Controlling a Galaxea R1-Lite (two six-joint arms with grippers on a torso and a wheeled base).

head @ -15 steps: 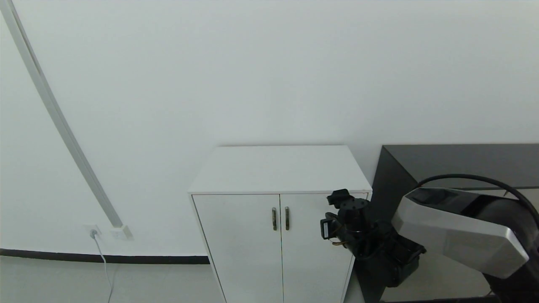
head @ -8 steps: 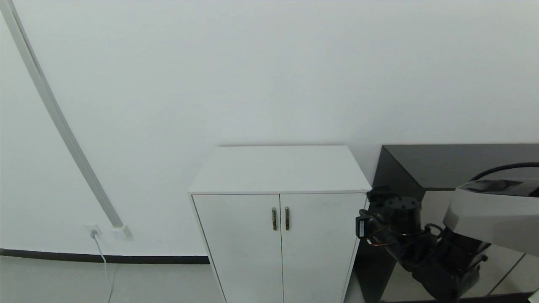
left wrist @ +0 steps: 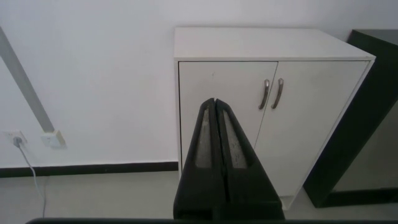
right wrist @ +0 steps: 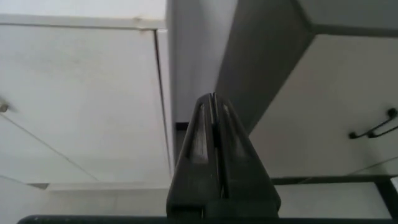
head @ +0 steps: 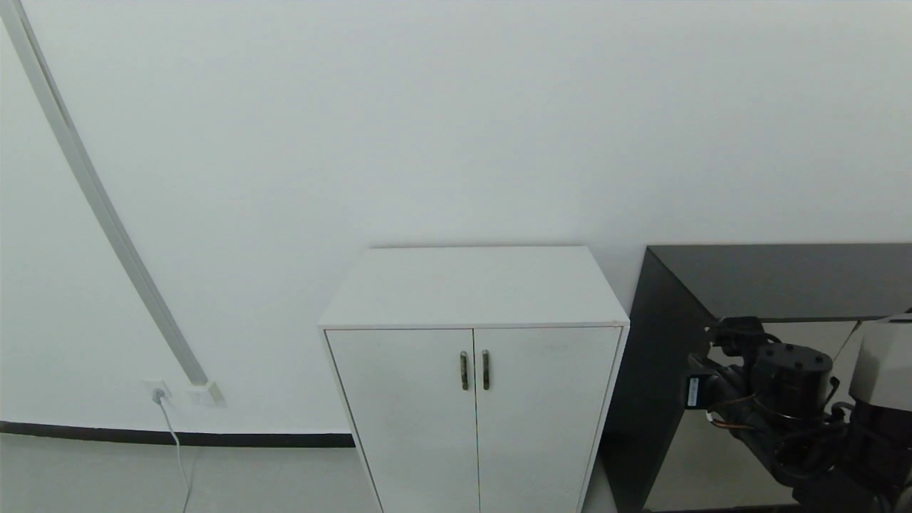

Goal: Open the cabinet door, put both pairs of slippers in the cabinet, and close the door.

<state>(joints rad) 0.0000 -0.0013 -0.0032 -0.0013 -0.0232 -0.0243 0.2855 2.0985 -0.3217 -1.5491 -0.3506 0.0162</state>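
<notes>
A white two-door cabinet (head: 474, 299) stands against the wall with both doors closed and two dark handles (head: 474, 370) side by side at the middle seam. The left wrist view shows the same cabinet (left wrist: 267, 81), with my left gripper (left wrist: 215, 102) shut and empty some way in front of it. My right gripper (right wrist: 212, 98) is shut and empty, level with the gap between the white cabinet's right side and a black cabinet. In the head view my right arm's wrist (head: 769, 385) is at the lower right, in front of the black cabinet.
A black cabinet (head: 769, 278) stands just right of the white one. On the left wall are a slanted cable duct (head: 92, 192), a socket with a plugged cord (head: 158, 395) and a dark skirting strip (head: 171, 436).
My right arm has swung to the right, from in front of the white cabinet's right door to in front of the black cabinet. The cabinet doors stay closed.
</notes>
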